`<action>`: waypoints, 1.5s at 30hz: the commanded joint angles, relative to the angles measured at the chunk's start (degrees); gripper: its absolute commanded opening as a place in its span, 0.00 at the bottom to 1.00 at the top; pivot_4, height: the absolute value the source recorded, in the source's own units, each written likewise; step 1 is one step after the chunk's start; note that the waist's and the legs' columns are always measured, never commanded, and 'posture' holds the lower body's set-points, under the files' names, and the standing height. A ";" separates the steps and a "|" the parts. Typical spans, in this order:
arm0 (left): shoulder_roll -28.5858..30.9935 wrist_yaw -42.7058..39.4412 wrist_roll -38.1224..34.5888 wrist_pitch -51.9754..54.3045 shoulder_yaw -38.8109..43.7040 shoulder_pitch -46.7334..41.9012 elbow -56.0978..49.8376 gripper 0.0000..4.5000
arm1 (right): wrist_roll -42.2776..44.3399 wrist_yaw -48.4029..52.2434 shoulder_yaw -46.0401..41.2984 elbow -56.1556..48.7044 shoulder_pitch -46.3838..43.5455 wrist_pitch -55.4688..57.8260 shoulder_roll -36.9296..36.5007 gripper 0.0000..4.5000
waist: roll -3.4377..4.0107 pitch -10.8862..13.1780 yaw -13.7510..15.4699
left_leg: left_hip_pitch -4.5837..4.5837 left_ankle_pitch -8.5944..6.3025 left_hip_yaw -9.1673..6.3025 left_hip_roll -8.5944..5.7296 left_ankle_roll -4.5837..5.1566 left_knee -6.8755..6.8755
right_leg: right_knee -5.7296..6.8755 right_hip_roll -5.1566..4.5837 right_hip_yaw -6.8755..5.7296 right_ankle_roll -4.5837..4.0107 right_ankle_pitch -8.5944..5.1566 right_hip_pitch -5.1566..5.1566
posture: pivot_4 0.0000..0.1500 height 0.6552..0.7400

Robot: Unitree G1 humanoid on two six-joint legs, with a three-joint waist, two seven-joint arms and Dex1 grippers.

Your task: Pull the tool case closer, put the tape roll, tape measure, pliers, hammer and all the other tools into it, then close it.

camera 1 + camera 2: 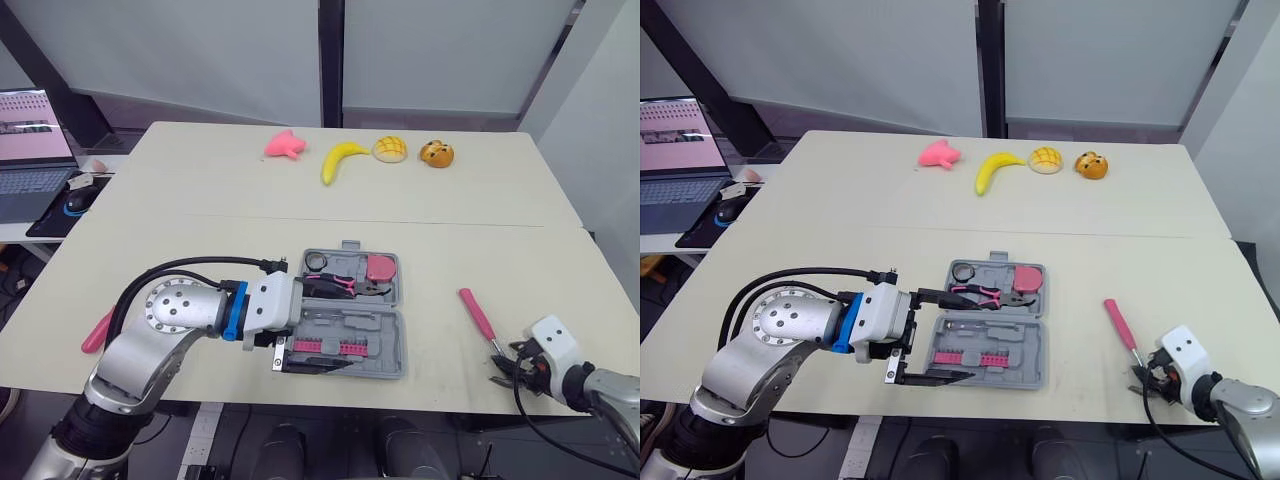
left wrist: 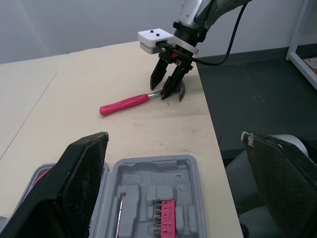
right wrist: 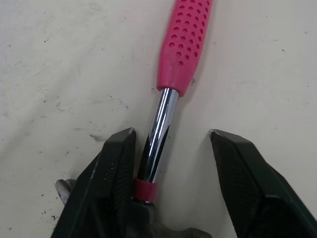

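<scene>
Lower right, the right gripper (image 3: 172, 135), fingers (image 3: 109, 168) half open, straddles the hammer (image 3: 183, 44) by its head, near the table (image 1: 450, 395) edge. Gripped so far off-centre, the handle may swing before reaching the centre-frame tool case (image 1: 380, 345).

- Grey tool case (image 1: 385, 340), with a pink bit strip (image 1: 325, 346) inside.
- Pink hammer (image 3: 184, 44) at the case's 3 o'clock: grip dotted with dimples, shaft chrome (pink collar by the head).
- Pliers (image 1: 978, 293): pink-and-black handles.
- Yellow banana (image 1: 342, 160) at the case's 12 o'clock.
- Cream table (image 1: 200, 200).
</scene>
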 commanded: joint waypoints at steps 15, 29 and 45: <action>-0.04 -0.40 2.66 -5.40 -0.16 2.09 1.28 1.00 | -0.06 -3.19 -0.78 -2.08 0.75 -1.83 3.46 0.05 | -0.04 -0.02 -0.02 | 0.03 0.00 0.00 0.01 0.00 -0.01 | 0.00 0.00 0.01 -0.01 0.00 0.01 | 1.00 1.00; 2.70 -0.73 -2.15 -7.95 13.06 8.20 7.40 1.00 | 1.70 10.06 7.78 -15.87 -12.56 4.18 -9.41 0.05 | 0.02 0.01 -0.85 | 0.08 0.00 0.00 0.06 0.01 -0.06 | 0.03 0.05 0.01 -0.01 -0.02 -0.04 | 1.00 1.00; 9.16 -5.53 -7.63 -4.34 23.71 12.05 10.37 1.00 | -5.96 15.54 39.58 -20.18 -49.64 23.07 -4.90 0.05 | 0.02 0.06 -0.39 | -0.41 0.00 -0.14 0.03 -0.01 -0.02 | -0.05 -0.04 -0.21 -0.33 0.15 -0.32 | 1.00 1.00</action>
